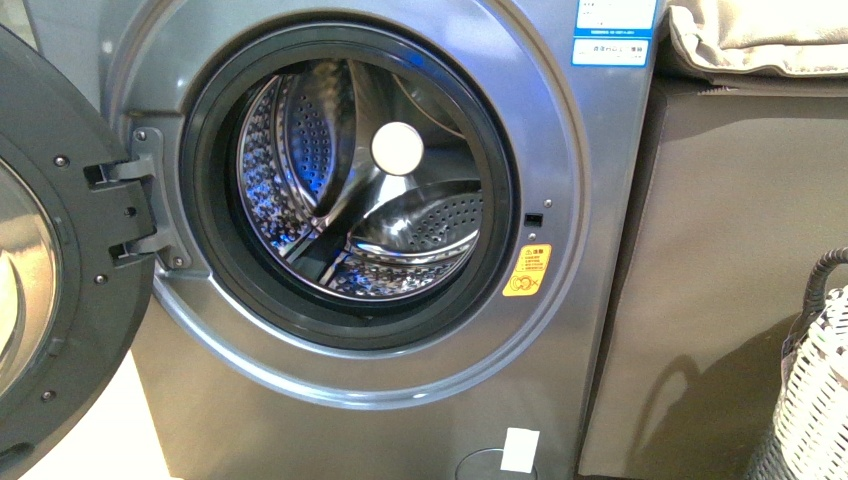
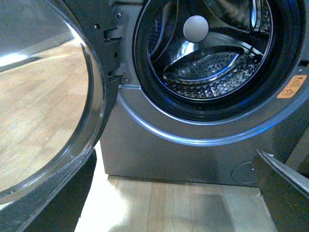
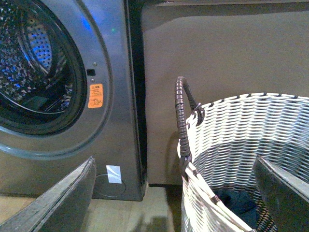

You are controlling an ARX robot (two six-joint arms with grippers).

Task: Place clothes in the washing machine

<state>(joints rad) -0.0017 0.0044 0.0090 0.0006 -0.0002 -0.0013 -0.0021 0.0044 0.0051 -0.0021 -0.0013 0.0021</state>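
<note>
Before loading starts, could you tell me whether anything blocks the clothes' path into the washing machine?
Only the basket wall around the clothes; the washing machine has its door swung open and its drum unobstructed.

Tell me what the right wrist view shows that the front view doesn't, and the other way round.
Only the right wrist view looks into the white woven basket, where dark blue clothes lie at the bottom; it also shows the open right claw. Only the front view shows the open door, the white disc deep in the drum, and the beige cloth on the cabinet. Both show the washing machine, its yellow-orange sticker, the cabinet and part of the basket.
</note>
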